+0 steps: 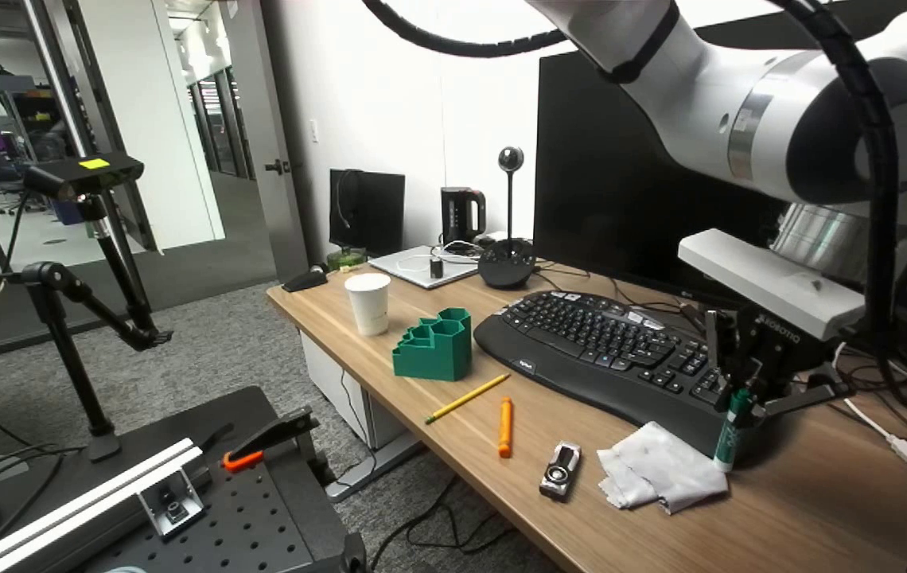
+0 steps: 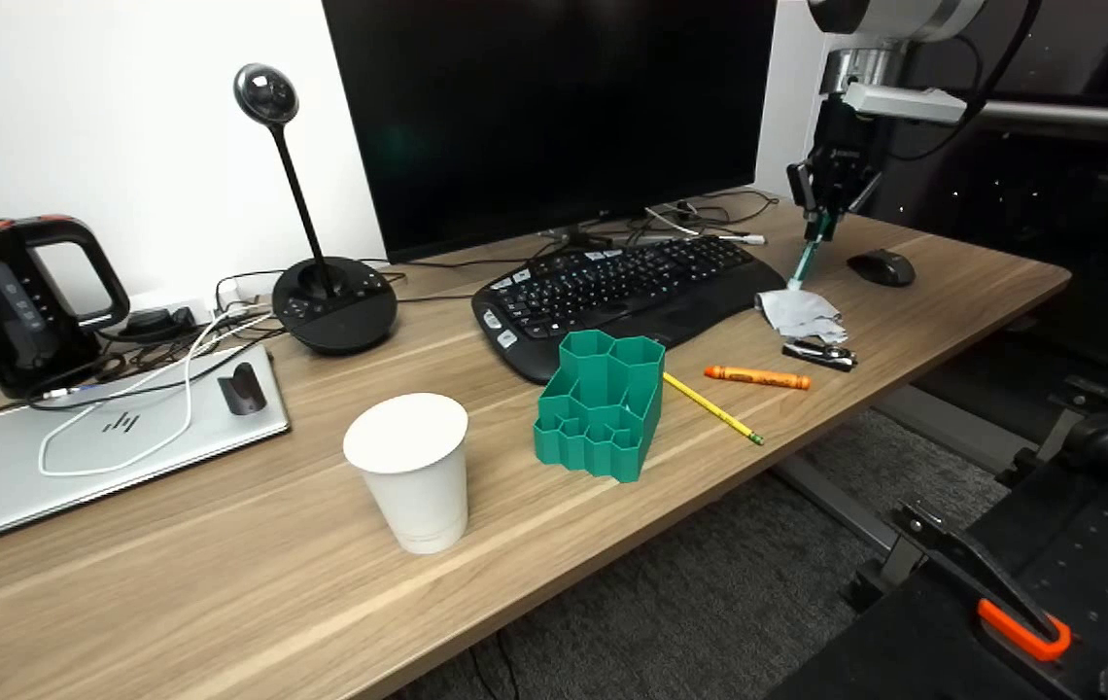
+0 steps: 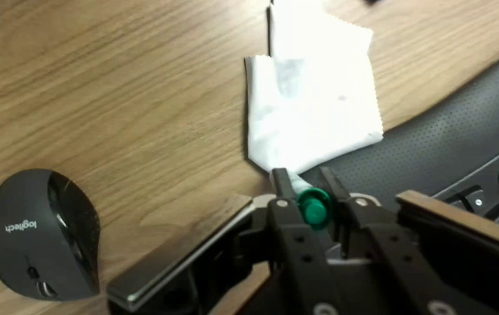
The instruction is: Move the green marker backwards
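Note:
The green marker point(image 1: 727, 436) has a green and white barrel and stands nearly upright, slightly tilted, in both exterior views. My gripper point(image 1: 742, 400) is shut on its upper part. In an exterior view the marker point(image 2: 805, 262) points down from the gripper point(image 2: 820, 227) to the edge of a white cloth. In the wrist view the marker's green end point(image 3: 315, 209) sits between the fingers of the gripper point(image 3: 304, 174). Its lower end is beside or over the cloth and near the keyboard's front edge. I cannot tell whether it touches the table.
The white cloth point(image 3: 319, 96) lies beside the black keyboard point(image 1: 605, 350). A black mouse point(image 3: 41, 236) is on the other side. A small black-silver object point(image 1: 560, 471), orange crayon point(image 1: 506, 427), yellow pencil point(image 1: 467, 399), green holder point(image 1: 441, 350) and paper cup point(image 1: 368, 304) stand or lie farther along.

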`<act>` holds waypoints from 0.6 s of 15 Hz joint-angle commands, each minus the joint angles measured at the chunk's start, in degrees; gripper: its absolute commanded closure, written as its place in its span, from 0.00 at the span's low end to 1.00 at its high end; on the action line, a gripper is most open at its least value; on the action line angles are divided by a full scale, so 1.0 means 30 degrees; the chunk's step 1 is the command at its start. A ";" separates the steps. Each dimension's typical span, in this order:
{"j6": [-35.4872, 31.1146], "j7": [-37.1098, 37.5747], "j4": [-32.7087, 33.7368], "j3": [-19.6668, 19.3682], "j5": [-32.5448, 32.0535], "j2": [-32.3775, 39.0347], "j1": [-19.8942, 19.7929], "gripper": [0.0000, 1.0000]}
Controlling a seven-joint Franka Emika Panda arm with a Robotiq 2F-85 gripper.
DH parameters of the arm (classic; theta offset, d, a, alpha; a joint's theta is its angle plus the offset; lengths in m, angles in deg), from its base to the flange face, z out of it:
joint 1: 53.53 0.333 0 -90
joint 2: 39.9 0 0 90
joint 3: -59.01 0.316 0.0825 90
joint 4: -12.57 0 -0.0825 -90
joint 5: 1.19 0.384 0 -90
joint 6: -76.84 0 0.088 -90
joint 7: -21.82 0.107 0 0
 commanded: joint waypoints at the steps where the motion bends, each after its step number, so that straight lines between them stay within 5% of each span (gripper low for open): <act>1: 0.3406 0.0110 0.3130 0.0039 -0.0277 0.1674 -0.0626 0.95; 9: 0.7281 0.0522 0.6355 -0.1065 -0.2223 0.3376 -0.0670 0.95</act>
